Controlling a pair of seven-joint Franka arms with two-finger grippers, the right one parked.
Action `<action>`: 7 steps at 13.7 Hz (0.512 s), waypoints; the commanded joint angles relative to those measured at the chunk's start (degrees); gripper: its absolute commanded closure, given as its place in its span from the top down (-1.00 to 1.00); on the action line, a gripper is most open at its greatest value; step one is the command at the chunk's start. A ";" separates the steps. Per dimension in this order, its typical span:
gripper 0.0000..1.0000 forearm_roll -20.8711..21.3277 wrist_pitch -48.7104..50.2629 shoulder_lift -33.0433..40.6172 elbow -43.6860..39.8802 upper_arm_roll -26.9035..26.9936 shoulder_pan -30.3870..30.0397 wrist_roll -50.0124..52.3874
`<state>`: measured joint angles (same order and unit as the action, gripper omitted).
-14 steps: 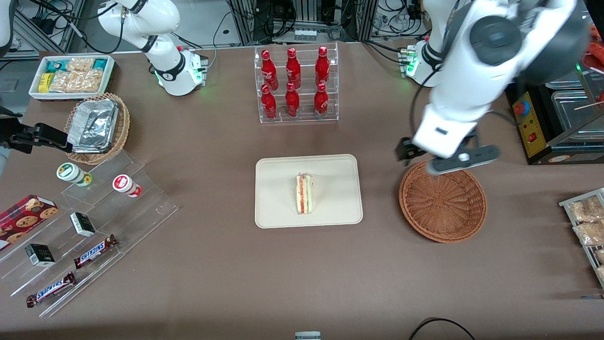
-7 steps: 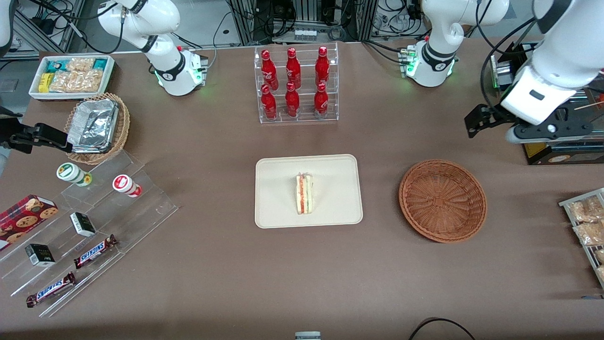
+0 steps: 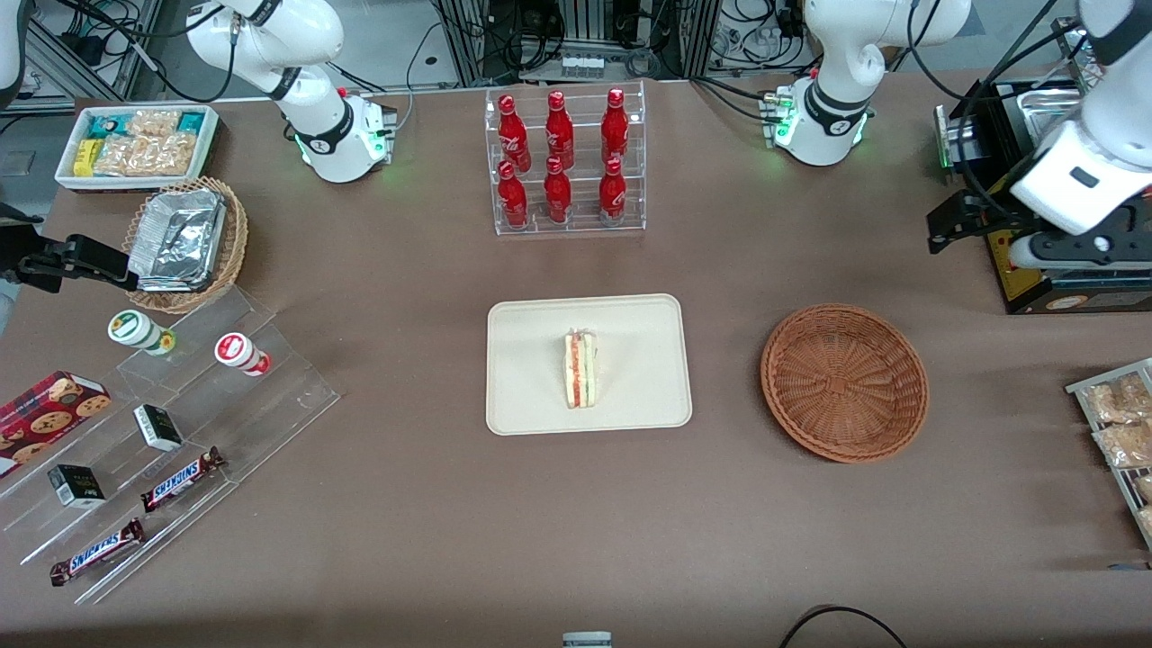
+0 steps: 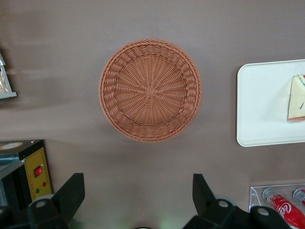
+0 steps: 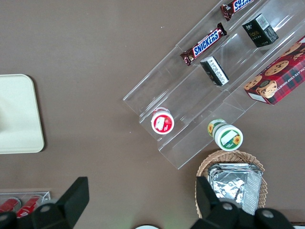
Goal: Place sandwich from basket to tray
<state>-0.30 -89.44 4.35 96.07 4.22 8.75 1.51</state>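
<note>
While the pale triangular bread-wedge sandwich [image 3: 581,369] already lies on the cream rectangular tray [image 3: 531,396] | round reddish-brown wicker basket [image 4: 150,89] holds nothing | claw [image 4: 138,200] open, unladen, raised toward working-arm end, basket between it and tray

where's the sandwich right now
In the front view the sandwich lies on the tray at mid-table, beside the empty basket; the open hand is up toward the working arm's end.

sandwich [image 3: 581,370] on tray [image 3: 630,315] | basket [image 3: 844,383] empty | gripper [image 3: 954,227] raised, working arm's end
</note>
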 commanded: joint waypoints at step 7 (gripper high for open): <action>1.00 -0.59 5.24 0.04 -5.90 -2.71 -7.33 -7.84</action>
<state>-0.34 -85.82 4.64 91.87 3.82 4.59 -4.77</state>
